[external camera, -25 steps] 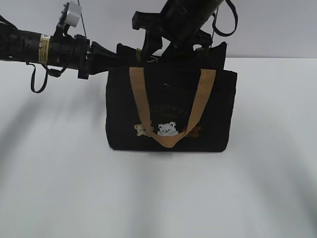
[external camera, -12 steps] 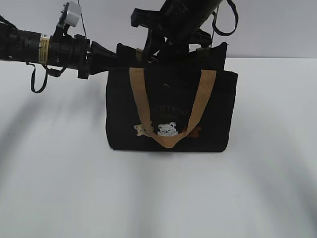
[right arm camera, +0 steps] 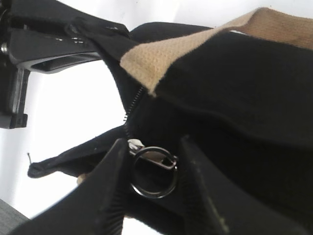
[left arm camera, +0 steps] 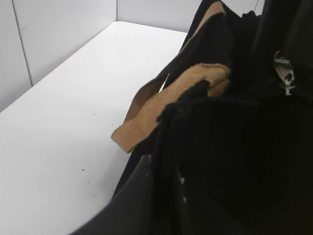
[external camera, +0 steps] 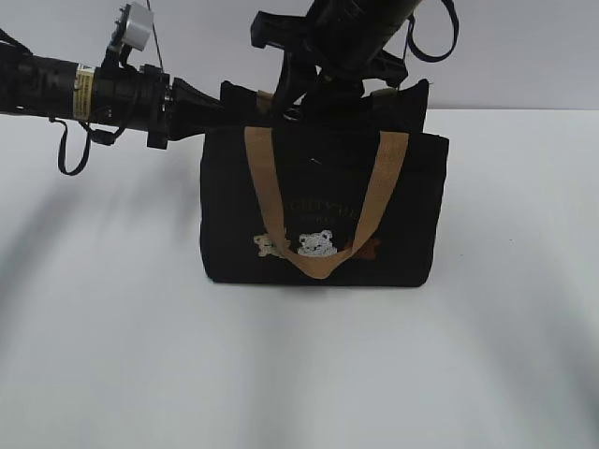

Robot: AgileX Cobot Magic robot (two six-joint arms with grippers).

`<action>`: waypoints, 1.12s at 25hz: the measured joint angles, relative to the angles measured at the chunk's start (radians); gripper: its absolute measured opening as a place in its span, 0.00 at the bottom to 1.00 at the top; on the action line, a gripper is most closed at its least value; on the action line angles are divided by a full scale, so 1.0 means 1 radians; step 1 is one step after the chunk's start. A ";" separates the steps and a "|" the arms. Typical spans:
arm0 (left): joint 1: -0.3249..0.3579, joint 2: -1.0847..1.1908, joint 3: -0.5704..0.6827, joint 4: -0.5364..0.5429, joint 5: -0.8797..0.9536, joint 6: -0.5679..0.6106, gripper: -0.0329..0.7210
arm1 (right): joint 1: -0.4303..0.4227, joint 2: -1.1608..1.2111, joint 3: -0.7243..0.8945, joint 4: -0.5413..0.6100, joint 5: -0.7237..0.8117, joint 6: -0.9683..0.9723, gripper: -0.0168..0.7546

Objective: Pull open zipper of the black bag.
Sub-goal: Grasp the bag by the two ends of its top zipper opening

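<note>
Here the black bag (external camera: 323, 206) stands upright on the white bench (external camera: 112, 355), toward its far edge and about midway along it, front panel with the bear pictures facing the exterior camera and a tan handle (external camera: 318, 201) draped down that panel. The left end effector (external camera: 217, 105) is clamped shut on the bag's upper left corner, pinching the black fabric. The right end effector (right arm camera: 152, 183) reaches down over the bag's top edge left of centre; its two fingers (right arm camera: 105, 188) bracket the zipper (right arm camera: 152, 169), whose round silver ring sits between them at the end of the dark zip track. Whether the fingers actually press the ring cannot be told. In the left wrist view the metal pull (left arm camera: 283, 73) shows against the black cloth.
</note>
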 joint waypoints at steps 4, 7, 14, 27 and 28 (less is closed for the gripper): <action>0.000 0.000 0.000 0.000 -0.001 0.000 0.09 | 0.000 0.000 0.000 -0.003 0.006 0.000 0.32; 0.000 0.000 0.000 0.000 -0.001 0.000 0.09 | 0.000 0.000 0.000 -0.012 0.014 0.000 0.32; 0.000 0.000 0.000 0.000 -0.001 0.000 0.09 | 0.000 0.000 0.000 -0.023 0.031 0.000 0.32; 0.000 0.000 0.000 0.001 -0.003 0.000 0.09 | -0.012 -0.006 -0.001 -0.045 0.065 0.000 0.32; 0.000 0.000 0.000 0.001 -0.003 0.000 0.09 | -0.017 -0.012 -0.001 -0.046 0.071 0.000 0.32</action>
